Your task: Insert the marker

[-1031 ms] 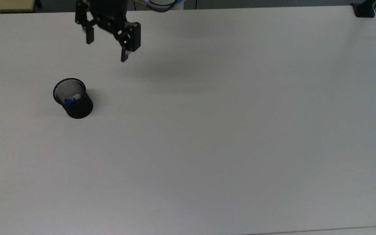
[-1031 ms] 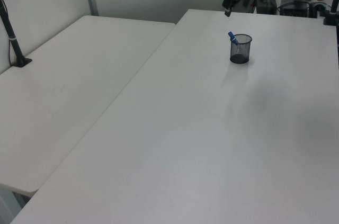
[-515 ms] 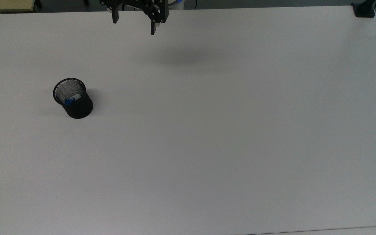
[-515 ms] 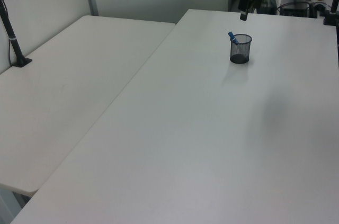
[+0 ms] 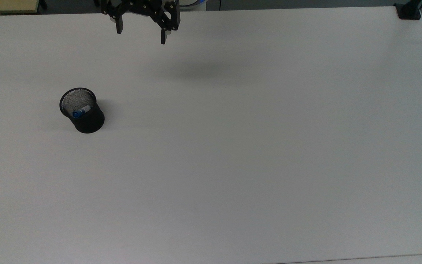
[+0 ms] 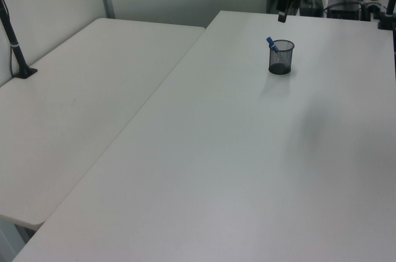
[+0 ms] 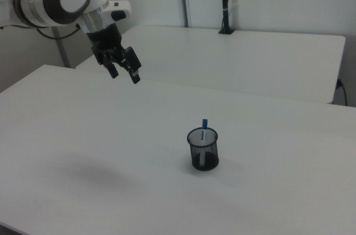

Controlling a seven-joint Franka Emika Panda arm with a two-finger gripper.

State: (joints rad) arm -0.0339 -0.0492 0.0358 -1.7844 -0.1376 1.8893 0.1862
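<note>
The marker point(image 5: 80, 111) stands inside the black mesh cup point(image 5: 86, 121), leaning on its rim, blue cap up. The marker's blue tip point(image 6: 270, 42) pokes above the cup point(image 6: 280, 59) in the left view, and in the right view the marker point(image 7: 204, 125) rises above the cup point(image 7: 203, 151). My gripper point(image 5: 140, 33) hangs open and empty high over the table's far edge, well away from the cup, toward the top view's upper middle. The right view shows the gripper point(image 7: 123, 74) to the upper left of the cup.
The white table point(image 5: 255, 146) stretches wide around the cup. A black clamp point(image 5: 408, 11) sits at its far right corner in the top view. A second white table point(image 6: 74, 107) adjoins in the left view, with a black post point(image 6: 15, 45) on it.
Over the second the gripper swung from near the cup up toward the table's far edge and rightward in the top view, then drifted slightly back left. The marker and cup stayed still.
</note>
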